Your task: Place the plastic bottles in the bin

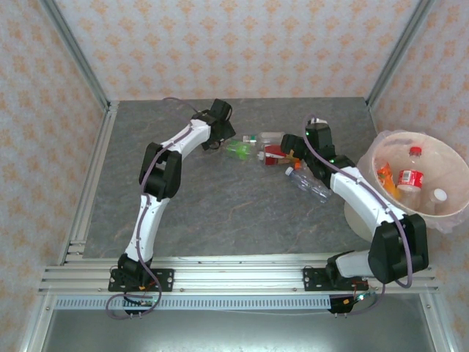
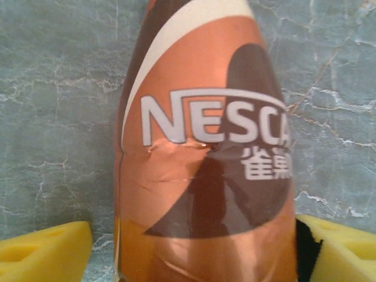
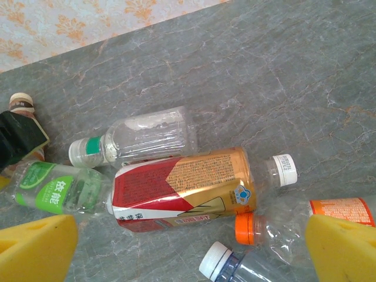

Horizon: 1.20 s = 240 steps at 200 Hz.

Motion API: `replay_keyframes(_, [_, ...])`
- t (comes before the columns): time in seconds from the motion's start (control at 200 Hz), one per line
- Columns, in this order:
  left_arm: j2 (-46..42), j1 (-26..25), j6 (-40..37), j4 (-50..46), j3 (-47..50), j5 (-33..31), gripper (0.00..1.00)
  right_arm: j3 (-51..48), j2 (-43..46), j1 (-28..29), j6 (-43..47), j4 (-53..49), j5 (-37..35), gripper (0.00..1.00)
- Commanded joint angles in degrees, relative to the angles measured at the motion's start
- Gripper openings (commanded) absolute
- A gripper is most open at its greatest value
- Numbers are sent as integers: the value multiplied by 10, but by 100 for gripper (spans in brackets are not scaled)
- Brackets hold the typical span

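Straddles brown bottle (image 2: 205,147) with left gripper (image 2: 194,252), jaws open, ready to clamp; holds right gripper (image 3: 191,249) agape above bottles (image 3: 182,191), choosing.

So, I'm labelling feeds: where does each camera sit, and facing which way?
Top external: above, behind the bases; looks down on grey table, both arms, round beige bin.
Left wrist: looks down at copper-labelled plastic bottle between yellow fingers.
Right wrist: looks at scattered bottles; yellow fingers below.
Shared, top and right: green-labelled clear bottle.
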<state>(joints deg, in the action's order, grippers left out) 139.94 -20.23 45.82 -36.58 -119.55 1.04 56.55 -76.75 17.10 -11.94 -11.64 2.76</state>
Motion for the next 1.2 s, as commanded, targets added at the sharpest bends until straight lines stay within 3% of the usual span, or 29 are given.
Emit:
replay_keyframes(0.0, [5,5,-21,1,-13,0,78,-1,21,3,-8,-12,-12,99])
replay_keyframes(0.235, [-25,10,-56,13,1,-15,58,-15,51,3,-9,3,-6,99])
replay_keyframes(0.355, [-60,10,-66,21,24,-23,55,-16,63,3,-19,4,11,99])
replay_keyframes(0.631, [-217,10,-104,132,196,-35,54,-27,74,2,-54,29,51,99])
replay_keyframes(0.706, [-273,10,-128,186,263,12,53,-20,74,2,-74,27,81,99])
replay_keyframes(0.856, [-387,5,-146,317,394,209,51,-1,75,3,-140,44,177,99])
replay_keyframes(0.981, [-460,-13,-149,377,467,310,49,0,81,3,-210,107,239,99])
replay_keyframes(1.121, [-514,-54,-205,379,502,370,49,8,72,6,-272,168,298,99])
replay_keyframes(1.196, [-535,-92,-248,357,511,349,50,20,64,11,-285,162,318,99])
